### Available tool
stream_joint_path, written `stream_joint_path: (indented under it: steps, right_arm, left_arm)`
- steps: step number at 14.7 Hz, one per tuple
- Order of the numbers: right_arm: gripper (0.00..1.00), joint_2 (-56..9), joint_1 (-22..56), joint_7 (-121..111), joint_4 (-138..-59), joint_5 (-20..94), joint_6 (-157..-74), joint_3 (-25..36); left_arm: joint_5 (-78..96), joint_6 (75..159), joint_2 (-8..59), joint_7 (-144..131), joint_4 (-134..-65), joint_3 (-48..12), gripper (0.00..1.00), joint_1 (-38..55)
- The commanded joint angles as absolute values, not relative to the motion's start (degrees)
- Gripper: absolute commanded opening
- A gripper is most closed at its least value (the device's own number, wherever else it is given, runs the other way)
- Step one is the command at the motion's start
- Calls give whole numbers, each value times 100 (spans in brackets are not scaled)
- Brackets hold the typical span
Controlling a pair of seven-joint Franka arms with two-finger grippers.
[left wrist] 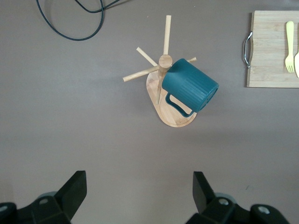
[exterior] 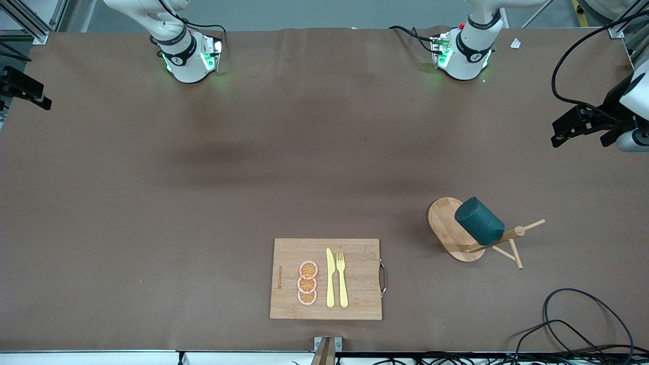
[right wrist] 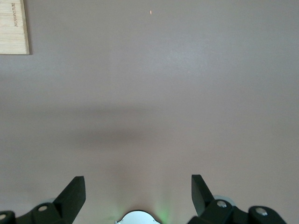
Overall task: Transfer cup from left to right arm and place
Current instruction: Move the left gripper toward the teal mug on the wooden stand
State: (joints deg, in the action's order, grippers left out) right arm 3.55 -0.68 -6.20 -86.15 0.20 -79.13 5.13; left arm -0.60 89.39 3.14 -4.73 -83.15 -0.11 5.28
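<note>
The cup, dark teal with a ribbed wall, is hung by its handle on a peg of a wooden mug tree, tilted with its closed base turned up toward the front camera; the tree's oval base rests on the brown counter toward the left arm's end. In the left wrist view the cup is seen on its side over that oval base, handle hooked at the post, and the pegs are spread around the post top. From the cup, a bamboo cutting board with a metal handle lies at about 8 o'clock in the front view, nearer to the front camera. On the board, 3 orange slices are laid in a row, with a yellow knife and a yellow fork just beside them. The left gripper is held up in the air at the left arm's end of the counter, over bare counter near the mug tree, its jaws spread wide apart and holding nothing. The right gripper hangs over bare counter with jaws likewise wide apart and empty. A black cable is looped on the counter at about 5 o'clock from the cup.
</note>
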Motion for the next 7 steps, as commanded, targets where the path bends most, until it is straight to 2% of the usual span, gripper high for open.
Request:
stream_joint_path:
  steps: [1,7]
  right_arm:
    - [100,439,-105,-642,-8701,-44,-7937,483]
    - [100,439,-97,-607,-8719,-35,-7893,475]
  left_arm:
    - [-167,8930,369,-369,-8191,-35,100,510]
    - [-220,8859,404,-509,-8393,-70,100,588]
